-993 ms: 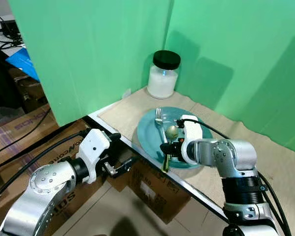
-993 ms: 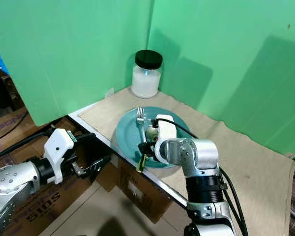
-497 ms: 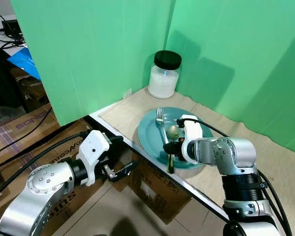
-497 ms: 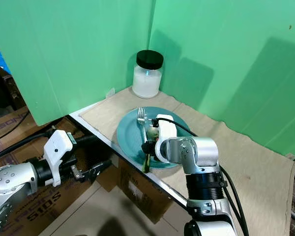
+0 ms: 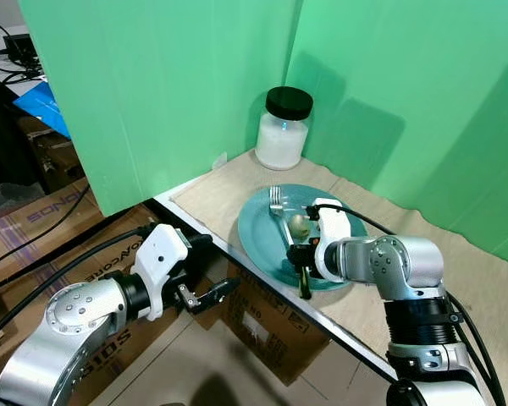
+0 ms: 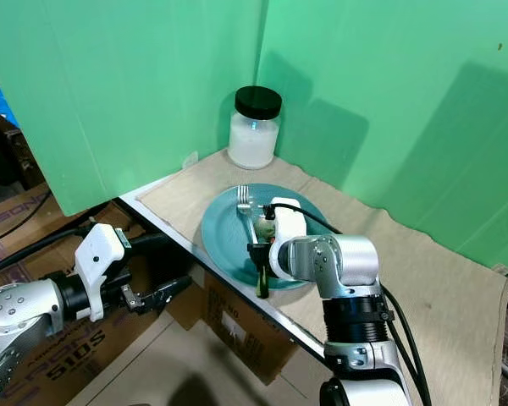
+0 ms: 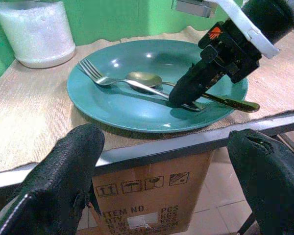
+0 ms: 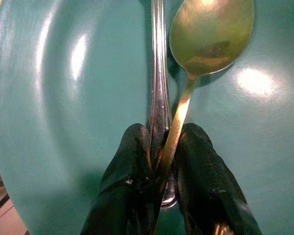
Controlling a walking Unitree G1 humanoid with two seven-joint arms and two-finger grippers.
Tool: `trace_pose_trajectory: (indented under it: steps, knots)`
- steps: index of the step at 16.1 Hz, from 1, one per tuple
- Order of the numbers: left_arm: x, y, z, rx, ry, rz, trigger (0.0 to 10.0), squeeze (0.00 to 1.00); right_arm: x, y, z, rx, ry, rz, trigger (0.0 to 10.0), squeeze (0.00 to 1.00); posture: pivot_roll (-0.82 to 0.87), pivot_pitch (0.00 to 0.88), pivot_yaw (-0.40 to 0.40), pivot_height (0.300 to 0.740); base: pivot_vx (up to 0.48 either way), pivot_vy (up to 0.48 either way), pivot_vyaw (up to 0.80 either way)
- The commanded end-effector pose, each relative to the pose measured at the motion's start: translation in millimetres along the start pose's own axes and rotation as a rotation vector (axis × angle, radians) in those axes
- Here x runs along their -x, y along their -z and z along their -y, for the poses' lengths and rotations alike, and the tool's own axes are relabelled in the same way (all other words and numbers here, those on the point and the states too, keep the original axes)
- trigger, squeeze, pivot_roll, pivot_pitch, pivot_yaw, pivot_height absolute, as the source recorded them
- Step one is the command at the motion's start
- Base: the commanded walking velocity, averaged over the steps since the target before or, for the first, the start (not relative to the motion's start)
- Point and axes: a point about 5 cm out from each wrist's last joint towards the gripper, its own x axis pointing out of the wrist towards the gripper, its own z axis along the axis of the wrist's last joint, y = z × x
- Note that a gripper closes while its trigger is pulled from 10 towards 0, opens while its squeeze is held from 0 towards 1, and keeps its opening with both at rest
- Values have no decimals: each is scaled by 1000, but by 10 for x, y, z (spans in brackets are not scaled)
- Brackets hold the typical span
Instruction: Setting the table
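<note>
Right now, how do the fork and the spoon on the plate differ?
The fork is silver with tines; the spoon is gold-toned with a rounded bowl. The fork lies flat on the teal plate, while the spoon's handle is pinched by the right gripper. The spoon's handle reaches past the plate's near rim; the fork's end stays inside. Both lie side by side, heads toward the jar.

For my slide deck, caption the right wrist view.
Right gripper pinches the spoon handle beside the fork on the teal plate.

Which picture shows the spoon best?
The right wrist view: the spoon looms close, its handle pinched with the fork's between the right gripper's fingers. The left wrist view shows it whole on the plate; the eye views show it tiny.
</note>
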Motion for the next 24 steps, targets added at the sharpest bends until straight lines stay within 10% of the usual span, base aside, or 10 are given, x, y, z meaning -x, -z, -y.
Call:
trace_pose_trajectory:
  steps: [1, 16, 24]
  knots:
    - [-13, -26, 7, -7, 20, 2, 10000, 0, 36, -55, 59, -11, 16, 14, 0, 0, 106, 0, -113, 740, 0, 0, 0]
    - [-13, -27, 14, -15, 36, -5, 10000, 0, 269, -235, 113, 131, 28, 208, 0, 0, 100, 0, -99, 740, 0, 0, 0]
    - [-27, -32, 23, -18, 44, -6, 10000, 0, 115, -68, 82, 202, 22, 145, 0, 0, 103, 0, -98, 740, 0, 0, 0]
